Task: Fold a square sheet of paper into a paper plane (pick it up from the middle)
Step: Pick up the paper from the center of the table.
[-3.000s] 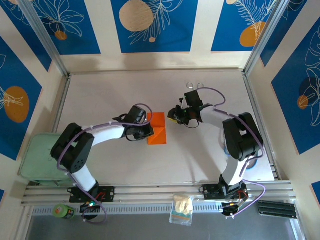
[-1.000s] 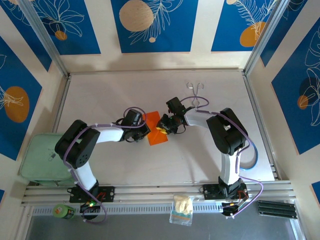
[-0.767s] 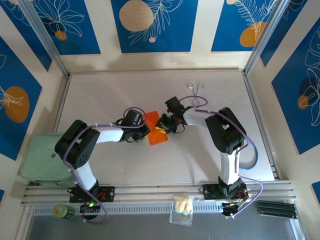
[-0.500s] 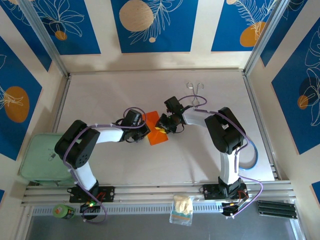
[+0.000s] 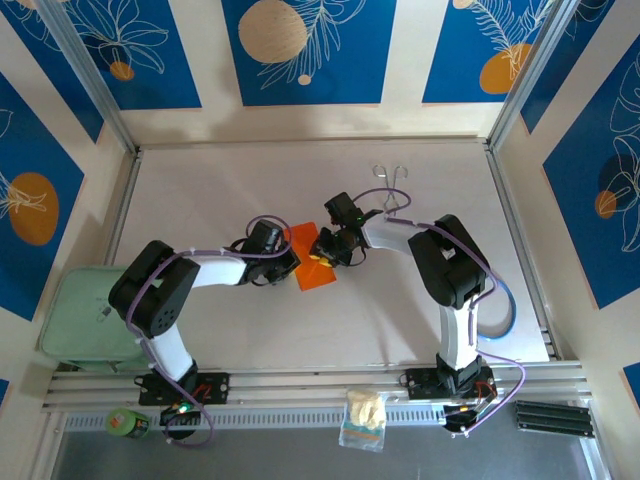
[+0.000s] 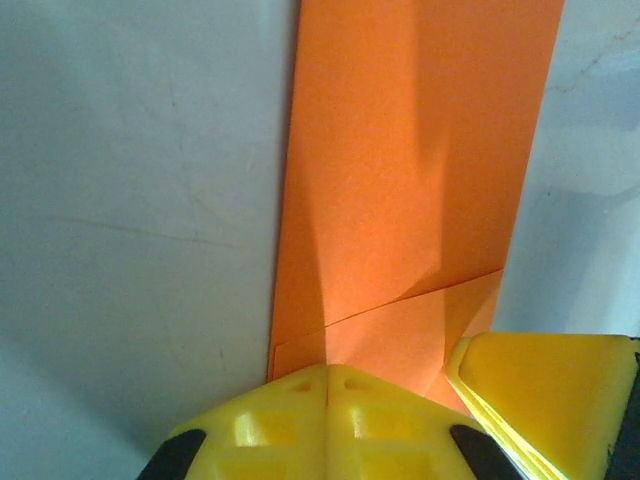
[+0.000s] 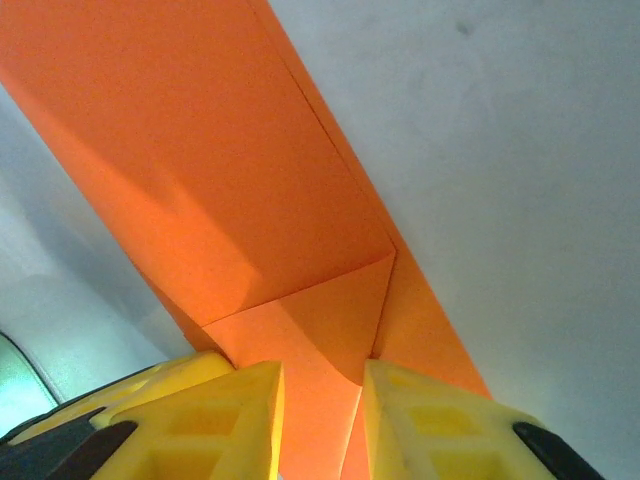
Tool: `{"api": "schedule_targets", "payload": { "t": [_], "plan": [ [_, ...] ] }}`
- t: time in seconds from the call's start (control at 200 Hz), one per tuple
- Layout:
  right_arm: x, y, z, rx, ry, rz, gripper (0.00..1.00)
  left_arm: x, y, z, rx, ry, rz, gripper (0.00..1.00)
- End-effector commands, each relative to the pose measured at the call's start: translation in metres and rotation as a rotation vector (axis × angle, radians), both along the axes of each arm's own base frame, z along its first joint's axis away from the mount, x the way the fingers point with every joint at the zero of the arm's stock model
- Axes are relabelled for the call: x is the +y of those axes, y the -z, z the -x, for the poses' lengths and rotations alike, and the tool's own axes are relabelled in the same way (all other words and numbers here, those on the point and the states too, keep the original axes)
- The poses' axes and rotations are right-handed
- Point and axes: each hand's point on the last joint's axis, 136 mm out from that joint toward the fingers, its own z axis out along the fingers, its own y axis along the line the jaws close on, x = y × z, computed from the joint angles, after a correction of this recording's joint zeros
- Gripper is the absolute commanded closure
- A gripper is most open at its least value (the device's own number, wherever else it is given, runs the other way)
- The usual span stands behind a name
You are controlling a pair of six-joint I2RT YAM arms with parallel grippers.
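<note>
The square sheet of paper (image 5: 312, 262) lies mid-table as a bright orange folded strip with a triangular flap creased near one end. My left gripper (image 5: 291, 262) is shut, its joined yellow fingertips (image 6: 328, 378) resting on the paper (image 6: 410, 180) at its near end. My right gripper (image 5: 324, 251) sits on the strip's right side with its jaws apart. In the right wrist view the folded flap of the paper (image 7: 300, 300) lies flat, seen beyond and between the two yellow fingers (image 7: 425, 415) of the right gripper (image 7: 320, 390). The right finger (image 6: 545, 395) also shows beside the left fingertips.
Metal tongs (image 5: 392, 186) lie at the back of the table behind the right arm. A pale green box (image 5: 80, 318) stands at the left edge and a blue ring (image 5: 505, 305) at the right. A small bag (image 5: 364, 419) sits on the front rail.
The right gripper came from the back right onto the paper and has since edged slightly left. The left gripper moved a little left along the paper and stays shut.
</note>
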Motion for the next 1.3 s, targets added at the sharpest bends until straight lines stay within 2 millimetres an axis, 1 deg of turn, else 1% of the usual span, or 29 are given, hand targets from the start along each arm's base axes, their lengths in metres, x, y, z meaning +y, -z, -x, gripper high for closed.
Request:
{"api": "schedule_targets", "payload": {
  "t": [0.0, 0.225, 0.265, 0.345, 0.455, 0.565, 0.875, 1.126, 1.291],
  "plan": [
    [0.01, 0.001, 0.008, 0.018, -0.052, -0.008, 0.73, 0.018, 0.022, 0.016, 0.073, -0.027, -0.069, 0.95],
    [0.019, -0.016, 0.005, -0.031, -0.08, -0.087, 0.73, 0.02, 0.025, 0.016, 0.077, -0.036, -0.073, 0.95],
    [0.016, -0.017, 0.004, -0.039, -0.07, -0.077, 0.73, 0.02, 0.024, 0.016, 0.075, -0.039, -0.074, 0.95],
    [0.005, -0.016, 0.003, -0.05, -0.043, -0.021, 0.73, 0.022, 0.025, 0.016, 0.076, -0.044, -0.079, 0.95],
    [-0.013, -0.009, 0.001, -0.042, -0.008, 0.064, 0.73, 0.022, 0.025, 0.017, 0.075, -0.044, -0.077, 0.94],
    [-0.018, -0.004, 0.001, -0.029, 0.006, 0.079, 0.73, 0.023, 0.026, 0.018, 0.078, -0.048, -0.078, 0.95],
    [-0.006, 0.001, 0.001, -0.009, -0.027, 0.037, 0.73, 0.022, 0.025, 0.018, 0.077, -0.049, -0.071, 0.95],
    [0.0, 0.001, 0.001, -0.007, -0.047, 0.017, 0.75, 0.021, 0.025, 0.018, 0.08, -0.05, -0.066, 0.94],
    [0.002, 0.004, 0.002, 0.005, -0.057, 0.013, 0.75, 0.022, 0.025, 0.018, 0.08, -0.05, -0.065, 0.94]
  ]
}}
